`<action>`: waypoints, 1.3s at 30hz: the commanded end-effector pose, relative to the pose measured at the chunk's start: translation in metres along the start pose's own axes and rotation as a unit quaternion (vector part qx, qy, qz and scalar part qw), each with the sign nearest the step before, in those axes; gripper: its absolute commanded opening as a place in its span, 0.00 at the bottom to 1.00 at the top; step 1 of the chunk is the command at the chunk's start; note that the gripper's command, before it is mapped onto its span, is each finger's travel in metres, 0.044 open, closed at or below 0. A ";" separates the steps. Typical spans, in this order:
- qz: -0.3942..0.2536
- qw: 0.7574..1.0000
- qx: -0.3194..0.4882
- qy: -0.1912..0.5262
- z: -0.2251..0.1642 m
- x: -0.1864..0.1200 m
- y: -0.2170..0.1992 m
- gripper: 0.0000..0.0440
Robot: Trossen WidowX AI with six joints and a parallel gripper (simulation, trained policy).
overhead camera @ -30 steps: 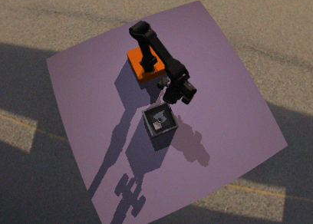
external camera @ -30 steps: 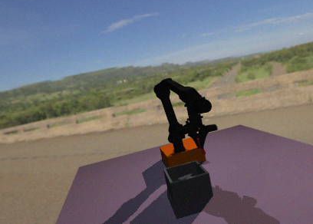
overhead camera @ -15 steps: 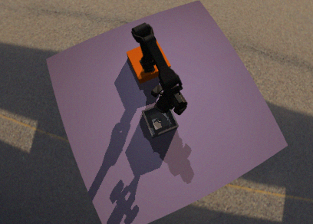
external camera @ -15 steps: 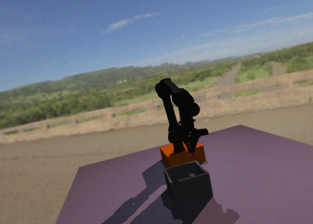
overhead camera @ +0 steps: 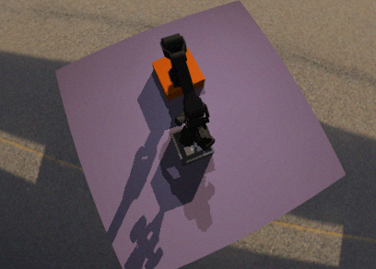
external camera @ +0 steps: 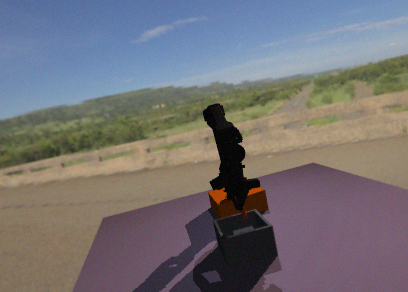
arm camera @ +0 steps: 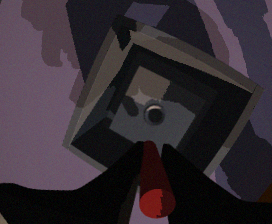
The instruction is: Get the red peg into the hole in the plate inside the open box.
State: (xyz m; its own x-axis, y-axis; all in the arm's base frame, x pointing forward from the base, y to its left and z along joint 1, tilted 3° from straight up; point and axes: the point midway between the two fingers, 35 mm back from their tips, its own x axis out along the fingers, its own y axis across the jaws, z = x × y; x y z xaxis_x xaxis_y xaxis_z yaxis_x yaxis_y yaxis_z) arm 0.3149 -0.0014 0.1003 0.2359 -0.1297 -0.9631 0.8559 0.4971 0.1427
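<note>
Apparently poised over its target, a black two-fingered gripper (overhead camera: 195, 136) (external camera: 242, 206) (arm camera: 152, 148) is closed on a slim round red peg (external camera: 245, 214) (arm camera: 150, 172). The peg sits between the fingertips, above or just within the mouth of an open, square, dark grey box (overhead camera: 185, 162) (external camera: 248, 246) (arm camera: 235, 150); how deep its lower end reaches, I cannot tell. At the bottom of the box lies a grey square plate (arm camera: 179, 122) with one round hole (arm camera: 154, 114) near its middle. Behind the box, on a mauve square table top (overhead camera: 276, 125) (external camera: 340, 211), is an orange block (overhead camera: 197, 72) (external camera: 259, 200) at the arm's foot.

In the wrist view the peg's far end appears short of the hole, toward the fingers' side. Lowered straight from a misaligned position, it could land on the plate's flat face and be pushed askew in the grip. A lean in the peg could make it jam at the hole's edge. The box walls are close around the work, so a fingertip might catch the rim and nudge the box. Opening too early could leave the peg lying on the plate, hard to reach.
</note>
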 end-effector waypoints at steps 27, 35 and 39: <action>-0.037 0.999 -0.003 0.034 0.037 0.068 0.008 0.72; -0.019 1.000 0.000 0.015 0.062 0.069 0.022 1.00; -0.010 1.000 0.006 0.000 0.076 0.068 0.026 1.00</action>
State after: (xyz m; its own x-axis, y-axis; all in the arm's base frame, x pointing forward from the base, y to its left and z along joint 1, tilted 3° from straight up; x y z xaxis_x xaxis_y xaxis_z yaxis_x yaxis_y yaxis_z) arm 0.3576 -0.0462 0.0495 0.1222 -0.1021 -0.9872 0.8541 0.5175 0.0522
